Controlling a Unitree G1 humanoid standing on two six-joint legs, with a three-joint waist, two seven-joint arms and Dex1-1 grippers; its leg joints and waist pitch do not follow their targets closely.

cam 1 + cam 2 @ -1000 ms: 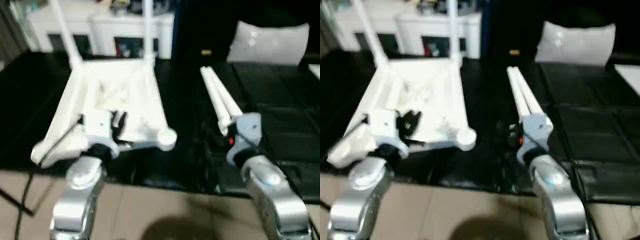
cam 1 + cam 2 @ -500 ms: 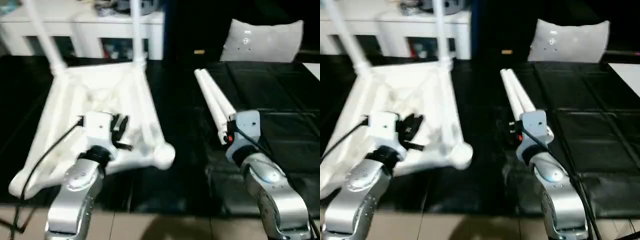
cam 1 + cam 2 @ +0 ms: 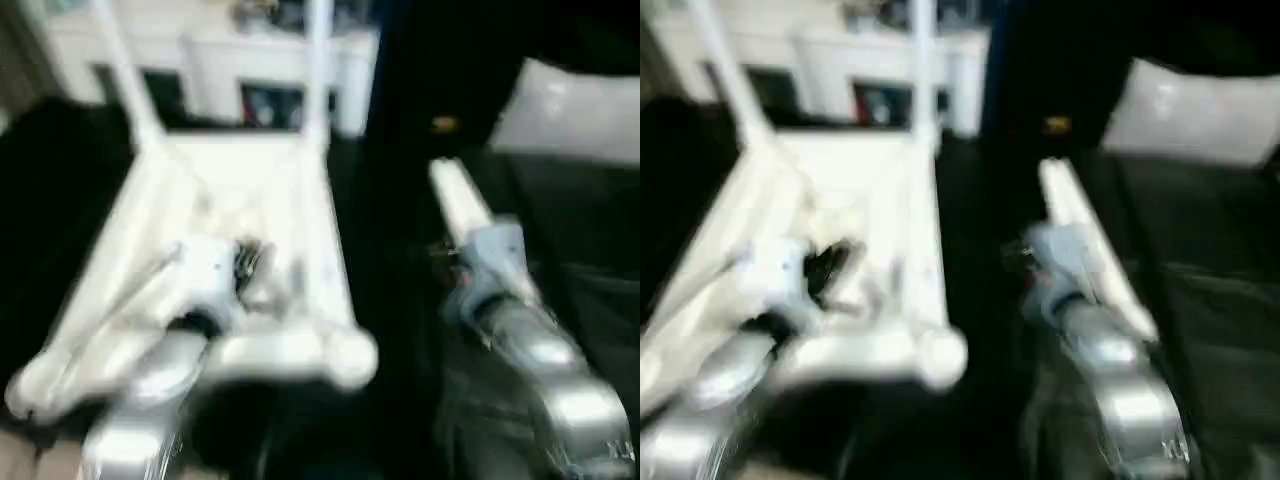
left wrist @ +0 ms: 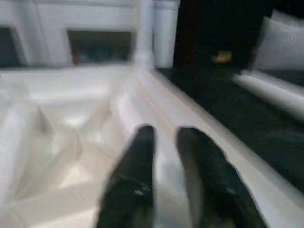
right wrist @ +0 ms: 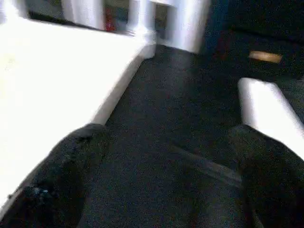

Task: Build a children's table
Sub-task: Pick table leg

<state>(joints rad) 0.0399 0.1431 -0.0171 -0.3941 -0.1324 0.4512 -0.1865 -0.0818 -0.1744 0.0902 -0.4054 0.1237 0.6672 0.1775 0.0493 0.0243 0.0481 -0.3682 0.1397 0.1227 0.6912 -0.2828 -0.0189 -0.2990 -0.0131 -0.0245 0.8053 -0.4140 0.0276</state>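
Upturned white table top [image 3: 250, 200] on black desk [image 3: 1200, 250], left gripper [image 4: 166, 142] jaws narrowly parted over its ribs (nothing pinched), right gripper [image 5: 166, 156] jaws spread wide beside loose legs [image 3: 455, 200]

Two silver forearms end in pale wrist blocks, each claw [image 4: 164, 156] with two black fingers.

Left pincer [image 4: 164, 142] nearly closed; right pincer [image 5: 166, 142] spread wide.
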